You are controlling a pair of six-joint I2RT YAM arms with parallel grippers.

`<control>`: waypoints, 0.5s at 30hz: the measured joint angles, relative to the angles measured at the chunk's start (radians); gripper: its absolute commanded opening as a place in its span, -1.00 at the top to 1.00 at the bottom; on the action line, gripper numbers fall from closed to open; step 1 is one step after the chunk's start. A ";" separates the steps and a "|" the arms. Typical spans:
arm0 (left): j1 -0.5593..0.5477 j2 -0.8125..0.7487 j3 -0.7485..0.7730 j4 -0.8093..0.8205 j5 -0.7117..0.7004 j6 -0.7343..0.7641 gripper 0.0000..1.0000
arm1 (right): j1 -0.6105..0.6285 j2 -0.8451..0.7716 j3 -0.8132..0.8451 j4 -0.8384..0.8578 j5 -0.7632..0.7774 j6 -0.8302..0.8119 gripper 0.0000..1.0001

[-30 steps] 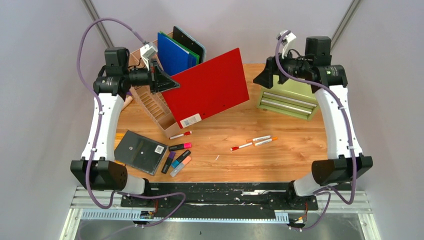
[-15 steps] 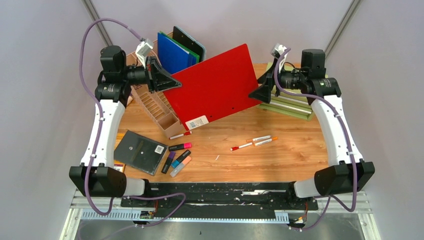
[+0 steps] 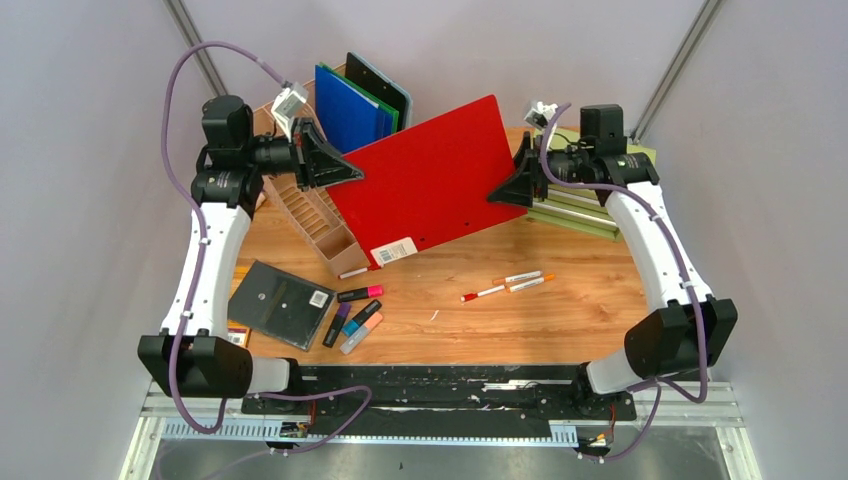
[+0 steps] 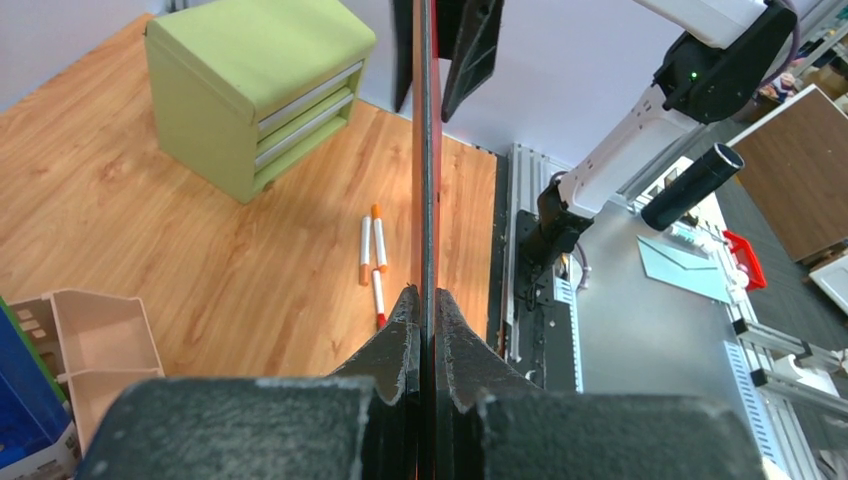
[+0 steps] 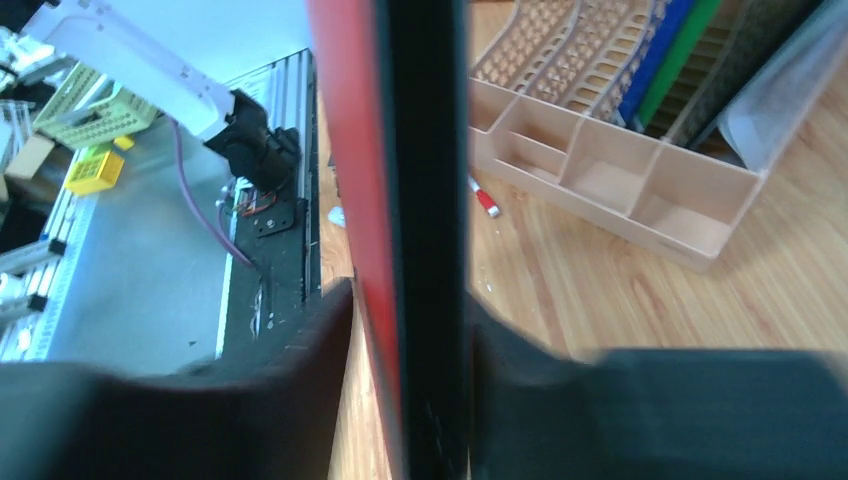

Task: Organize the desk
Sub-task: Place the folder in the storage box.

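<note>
Desk [image 3: 560, 310] beneath left gripper [image 3: 353, 172] and red folder [image 3: 430, 175].

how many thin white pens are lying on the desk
4. A red-capped pen lies by the desk organizer's near end. A red-tipped pen is on the open desk. Two orange-tipped pens lie right of it. The red folder may hide more.
</note>
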 measured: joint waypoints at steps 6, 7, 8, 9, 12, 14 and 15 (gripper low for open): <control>0.008 0.010 0.024 -0.155 -0.049 0.187 0.59 | 0.038 -0.010 -0.016 -0.029 -0.048 -0.014 1.00; 0.007 0.020 0.046 -0.219 -0.061 0.250 0.49 | 0.039 -0.016 -0.023 -0.034 -0.042 -0.017 1.00; 0.005 0.033 0.072 -0.288 -0.074 0.310 0.25 | 0.040 -0.022 -0.027 -0.039 -0.034 -0.024 1.00; -0.001 0.049 0.103 -0.361 -0.095 0.380 0.11 | 0.040 -0.029 -0.031 -0.045 -0.025 -0.034 1.00; -0.014 0.100 0.174 -0.544 -0.164 0.564 -0.48 | 0.042 -0.050 -0.031 -0.079 0.013 -0.068 1.00; -0.026 0.125 0.193 -0.640 -0.216 0.659 -0.74 | 0.043 -0.058 -0.029 -0.110 0.048 -0.095 1.00; -0.037 0.133 0.194 -0.681 -0.247 0.702 -0.80 | 0.046 -0.058 -0.028 -0.129 0.064 -0.106 1.00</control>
